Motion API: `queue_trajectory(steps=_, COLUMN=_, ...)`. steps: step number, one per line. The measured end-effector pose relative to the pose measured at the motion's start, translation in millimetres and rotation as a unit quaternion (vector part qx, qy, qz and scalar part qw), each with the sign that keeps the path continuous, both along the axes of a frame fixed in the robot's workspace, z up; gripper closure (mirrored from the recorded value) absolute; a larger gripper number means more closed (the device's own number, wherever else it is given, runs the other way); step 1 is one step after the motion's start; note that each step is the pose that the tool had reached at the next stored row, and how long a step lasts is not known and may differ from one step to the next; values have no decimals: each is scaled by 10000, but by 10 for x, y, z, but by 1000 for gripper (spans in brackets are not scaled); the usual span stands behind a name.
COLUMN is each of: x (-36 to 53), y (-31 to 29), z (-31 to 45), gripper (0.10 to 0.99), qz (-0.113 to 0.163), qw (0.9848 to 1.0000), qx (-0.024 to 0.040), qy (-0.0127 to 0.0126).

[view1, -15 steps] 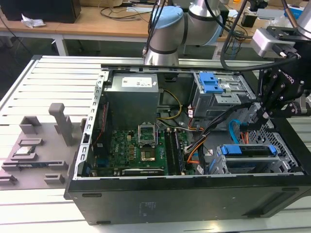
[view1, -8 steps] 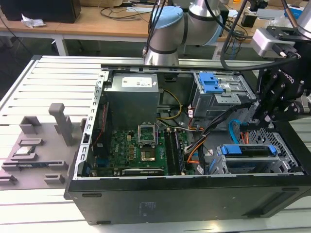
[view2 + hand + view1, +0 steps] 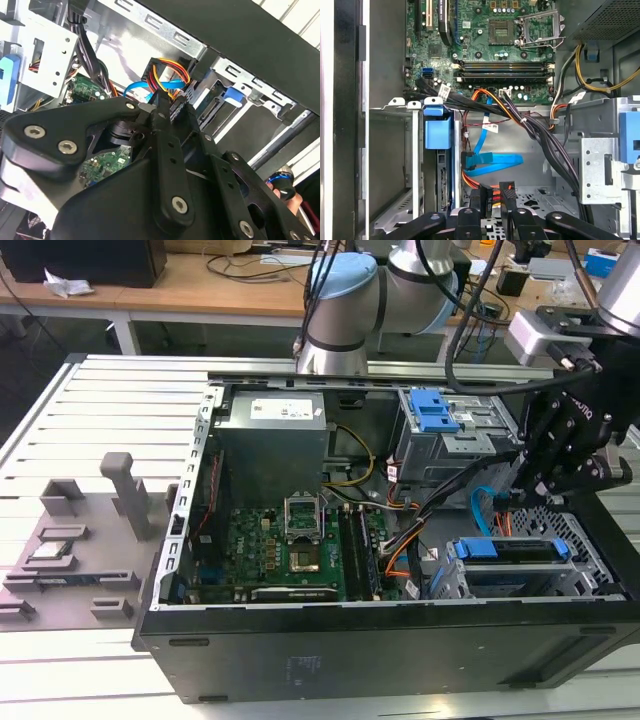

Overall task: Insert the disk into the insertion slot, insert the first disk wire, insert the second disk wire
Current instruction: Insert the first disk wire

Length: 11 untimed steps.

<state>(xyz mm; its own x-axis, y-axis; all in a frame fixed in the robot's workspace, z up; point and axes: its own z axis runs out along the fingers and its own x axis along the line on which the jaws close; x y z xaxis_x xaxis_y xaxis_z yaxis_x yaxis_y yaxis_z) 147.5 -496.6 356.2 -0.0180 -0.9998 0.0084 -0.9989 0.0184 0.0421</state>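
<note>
Disk (image 3: 520, 552) seated in perforated slot (image 3: 455, 575); pincer (image 3: 161, 111) clamped on first disk wire (image 3: 172, 70) (black plug).

The robot arm (image 3: 345, 305) is leaning in over the disk (image 3: 515, 552), its black gripper (image 3: 522, 502) hanging just above it, fingers (image 3: 469, 220) pinching the first disk wire (image 3: 172, 67).

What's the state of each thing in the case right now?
disk: seated in the insertion slot.
gripper: shut on the plug of the first disk wire, short of the disk.
second disk wire: looped beside the disk; plugged or not, unclear.
CPU socket: cover open.
</note>
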Motion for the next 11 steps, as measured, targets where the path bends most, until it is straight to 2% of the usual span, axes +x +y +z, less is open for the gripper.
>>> queue_trajectory(steps=8, x=-1, y=-1, z=-17, gripper=784, qz=-1, qw=10000, qx=-14, qy=0)
queue_trajectory(steps=9, x=-1, y=0, z=-16, gripper=796, qz=-1, qw=10000, qx=-14, qy=0)
queue_trajectory(steps=10, x=-1, y=-1, z=-17, gripper=867, qz=0, qw=10000, qx=-14, qy=0)
queue_trajectory(steps=11, x=-1, y=0, z=-17, gripper=867, qz=0, qw=10000, qx=-14, qy=0)
